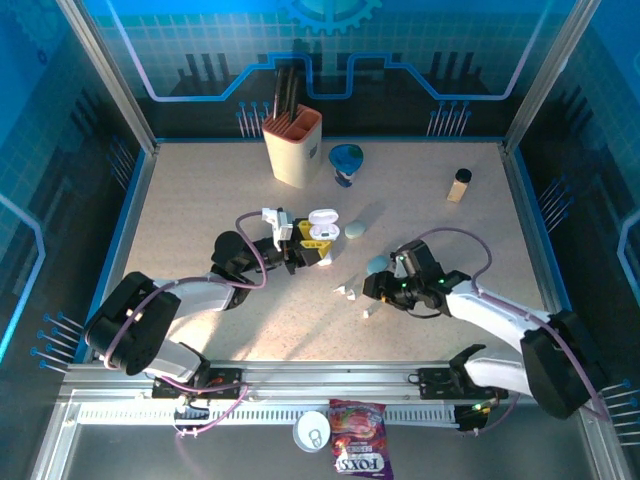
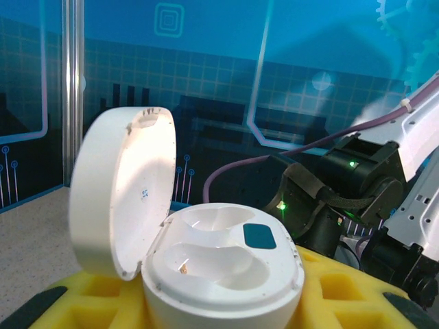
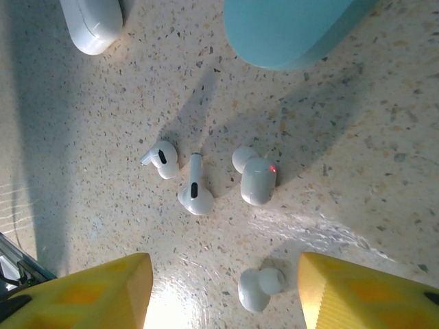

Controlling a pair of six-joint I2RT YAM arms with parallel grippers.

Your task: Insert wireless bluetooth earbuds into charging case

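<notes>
Left end effector (image 1: 312, 245) clamped on open white charging case (image 2: 223, 267), wells empty; right end effector (image 3: 223, 291) partly open above four loose earbuds (image 3: 195, 195) on tabletop (image 3: 384, 137). None inserted yet.

Lab test cell: aluminium frame (image 1: 106, 70), circuit-print walls (image 1: 420, 40).

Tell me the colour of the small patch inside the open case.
Dark teal. The patch in the white case shows best in the left wrist view.

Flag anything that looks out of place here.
Four white earbuds lie scattered loose on the table, while the open white case has empty wells. A candy bag sits on the front rail, off the work surface.
</notes>
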